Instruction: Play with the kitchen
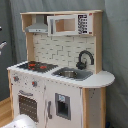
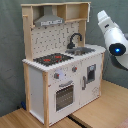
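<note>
The kitchen [image 1: 60, 80] [image 2: 37, 82] is a tall white and light-wood toy that stands upright in both exterior views. It has a black-red stovetop [image 1: 34, 65] [image 2: 52, 59], a black faucet [image 1: 84, 59] [image 2: 75, 40] over a sink [image 1: 72, 73] [image 2: 82, 50], and an oven door [image 1: 28, 106] [image 2: 65, 96], which is closed. A grey hood [image 1: 37, 26] [image 2: 48, 20] hangs under the upper shelf. My white arm [image 2: 116, 42] with a blue light rises to the right of the kitchen in the second exterior view, apart from it. The gripper is in frame at the upper right of that view.
A grey curtain [image 2: 10, 50] hangs behind the kitchen. It stands on a light wooden floor [image 2: 100, 112]. A blurred white shape [image 1: 22, 122] sits at the bottom edge of the first exterior view, and a small pale object [image 1: 2, 45] pokes in at the first exterior view's left edge.
</note>
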`<act>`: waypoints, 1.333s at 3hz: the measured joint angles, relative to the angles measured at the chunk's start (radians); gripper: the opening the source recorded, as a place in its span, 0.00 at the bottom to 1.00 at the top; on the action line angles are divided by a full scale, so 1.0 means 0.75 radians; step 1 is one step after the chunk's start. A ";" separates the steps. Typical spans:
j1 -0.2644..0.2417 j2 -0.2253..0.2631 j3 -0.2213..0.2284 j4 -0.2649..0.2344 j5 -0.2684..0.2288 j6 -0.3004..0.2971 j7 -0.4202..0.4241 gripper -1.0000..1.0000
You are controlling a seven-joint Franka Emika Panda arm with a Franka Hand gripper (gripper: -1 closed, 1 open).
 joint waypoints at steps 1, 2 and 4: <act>-0.001 0.002 -0.018 0.000 -0.059 -0.067 0.099 1.00; -0.007 0.019 -0.029 -0.002 -0.116 -0.143 0.228 1.00; -0.079 0.041 -0.066 -0.032 -0.158 -0.234 0.472 1.00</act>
